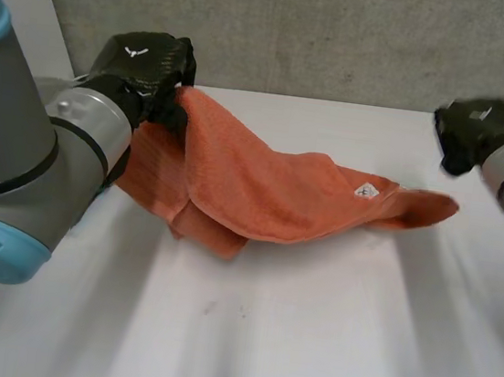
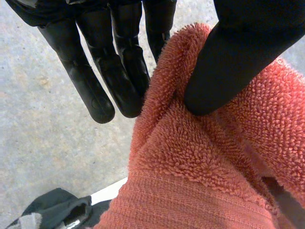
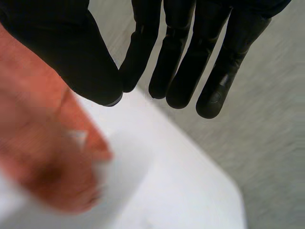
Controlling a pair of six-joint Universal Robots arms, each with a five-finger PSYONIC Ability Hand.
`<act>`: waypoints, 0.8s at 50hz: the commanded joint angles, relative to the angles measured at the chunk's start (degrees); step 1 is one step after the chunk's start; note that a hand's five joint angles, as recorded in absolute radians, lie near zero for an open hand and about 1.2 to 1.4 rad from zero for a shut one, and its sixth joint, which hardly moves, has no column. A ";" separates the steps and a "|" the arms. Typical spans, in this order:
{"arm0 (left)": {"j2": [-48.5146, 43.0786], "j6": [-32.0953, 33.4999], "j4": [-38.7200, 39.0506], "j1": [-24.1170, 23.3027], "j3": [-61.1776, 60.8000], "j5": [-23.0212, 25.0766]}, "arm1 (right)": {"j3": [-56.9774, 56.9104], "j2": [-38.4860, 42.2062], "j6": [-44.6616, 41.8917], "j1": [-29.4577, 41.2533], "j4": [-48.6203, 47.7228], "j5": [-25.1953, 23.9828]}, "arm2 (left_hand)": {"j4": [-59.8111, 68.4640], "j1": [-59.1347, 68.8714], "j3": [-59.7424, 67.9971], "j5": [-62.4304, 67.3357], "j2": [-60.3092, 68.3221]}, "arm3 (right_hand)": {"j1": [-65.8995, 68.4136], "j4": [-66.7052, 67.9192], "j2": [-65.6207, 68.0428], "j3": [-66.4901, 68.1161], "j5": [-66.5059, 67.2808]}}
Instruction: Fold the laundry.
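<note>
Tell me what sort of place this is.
Probably a robot lab or test bench: a white table, a plain grey wall behind it, and one orange towel held by the left hand.

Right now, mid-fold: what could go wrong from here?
1. The left hand pinches only a small bunch of the orange towel under its thumb; it may slip out.
2. The right hand is empty and off the towel, so the end by the white tag lies loose on the table and may drag or bunch.
</note>
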 commanded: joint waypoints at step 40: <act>-6.04 -0.14 -5.44 3.59 4.13 3.32 | 24.59 7.32 -16.13 -1.98 -10.44 -15.39 | 11.32 18.28 11.84 15.55 12.11 | -33.40 -43.90 -43.14 -43.61 -42.79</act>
